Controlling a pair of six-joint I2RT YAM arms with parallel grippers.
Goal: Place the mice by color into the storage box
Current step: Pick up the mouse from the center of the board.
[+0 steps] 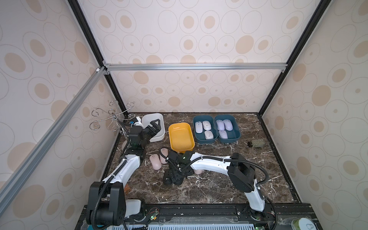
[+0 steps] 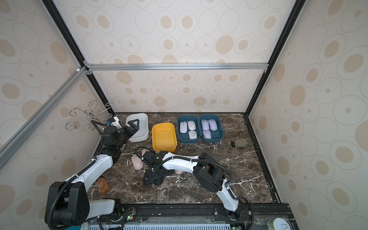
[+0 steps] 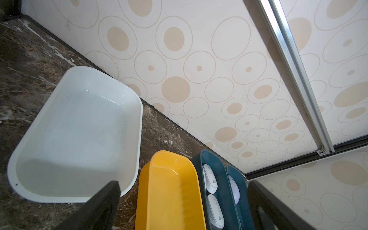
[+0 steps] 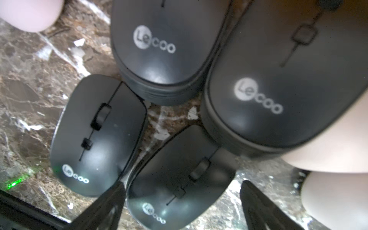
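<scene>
Four black mice (image 4: 278, 79) lie bunched under the right gripper (image 4: 182, 185), most with sides touching. Its jaws stand wide apart, straddling the nearest black mouse (image 4: 179, 175) without clamping it. One fingertip (image 4: 117, 189) sits at the seam between that mouse and its neighbour (image 4: 97, 137), so the neighbour crowds that side.

Three pink mice (image 1: 155, 161) show close to this gripper. Two lie side by side off one flank, and a third pink mouse (image 1: 198, 171) lies off the other, half hidden beneath the right forearm in both top views (the wrist view shows a pink one pressed against a black one).

Four storage boxes stand in a row beyond both grippers.
- The white box (image 3: 79, 127) has a bare floor, and the left gripper (image 1: 156, 125) hangs directly above it, jaws apart and holding nothing.
- The yellow box (image 1: 181, 137) is also bare and is the one nearest the right gripper.
- The first teal box (image 1: 205, 141) holds three white mice (image 1: 207, 125).
- The second teal box (image 1: 229, 140) touches the first and holds three lavender mice (image 1: 227, 124).

Three other things stand on the marble table (image 1: 219, 179).
- A jar of green stuff (image 1: 255, 143) lies well past the teal boxes from the right gripper.
- A wire hook stand (image 1: 111, 117) stands just behind the left gripper.
- A brown bottle (image 2: 103, 185) lies beside the left arm.
</scene>
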